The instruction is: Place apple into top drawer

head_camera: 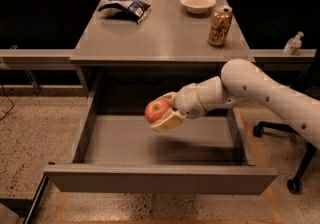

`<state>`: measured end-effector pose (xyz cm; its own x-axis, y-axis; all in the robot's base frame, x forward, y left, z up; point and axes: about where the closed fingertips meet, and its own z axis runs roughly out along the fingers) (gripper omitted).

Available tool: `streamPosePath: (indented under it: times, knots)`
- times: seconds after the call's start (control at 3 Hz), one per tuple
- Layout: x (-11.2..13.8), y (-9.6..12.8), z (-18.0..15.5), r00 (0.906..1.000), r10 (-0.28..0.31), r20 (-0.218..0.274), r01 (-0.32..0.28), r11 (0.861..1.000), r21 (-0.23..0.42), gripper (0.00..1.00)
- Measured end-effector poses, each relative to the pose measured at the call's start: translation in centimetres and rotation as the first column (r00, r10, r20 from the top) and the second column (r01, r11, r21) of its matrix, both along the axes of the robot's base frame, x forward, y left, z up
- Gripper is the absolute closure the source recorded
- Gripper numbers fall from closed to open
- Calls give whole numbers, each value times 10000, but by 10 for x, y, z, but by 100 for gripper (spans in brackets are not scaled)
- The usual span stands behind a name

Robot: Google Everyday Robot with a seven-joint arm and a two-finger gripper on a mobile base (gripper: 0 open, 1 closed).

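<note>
The red-orange apple (156,110) is held in my gripper (164,112), whose pale fingers are shut on it from the right. The white arm reaches in from the right edge. The apple hangs inside the open top drawer (160,178), above its bare grey floor and near the back middle, below the level of the tabletop. The drawer is pulled far out toward the camera, and its flat front panel runs across the bottom of the view.
On the grey table (160,38) stand a gold soda can (220,25) at the right, a white bowl (198,3) at the back and a dark chip bag (125,5) at the back left. An office chair base (295,168) is on the right floor.
</note>
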<state>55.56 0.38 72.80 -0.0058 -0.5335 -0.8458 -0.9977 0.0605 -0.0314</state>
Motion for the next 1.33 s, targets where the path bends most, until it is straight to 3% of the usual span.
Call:
streamPosePath:
  times: [0.33, 0.67, 1.33]
  knots:
    - [-4, -1, -36, 9988, 337, -341, -323, 9986, 407, 84]
    - [-8, 0, -60, 9970, 502, -597, -453, 9957, 806, 61]
    - [-18, 13, -81, 9913, 948, -918, -825, 9881, 1295, 14]
